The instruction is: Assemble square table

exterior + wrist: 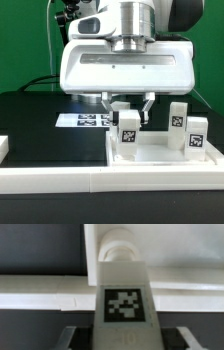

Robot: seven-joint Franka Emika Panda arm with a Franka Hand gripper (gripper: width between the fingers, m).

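Three legs (pixel 129 127) upright, jaws gripping one

Three legs (pixel 129 131) upright on table top (pixel 160 152); marker board (pixel 85 121) behind.

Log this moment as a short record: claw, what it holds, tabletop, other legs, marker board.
claw: closed on a leg, one finger on each side of it
held leg: upright, tag faces the wrist camera, standing on or just above the tabletop; contact unclear
tabletop: white, lying against the rail at the exterior view's right
other legs: at least two stand upright on the tabletop, right of the claw in the exterior view
marker board: flat on the black surface behind the claw
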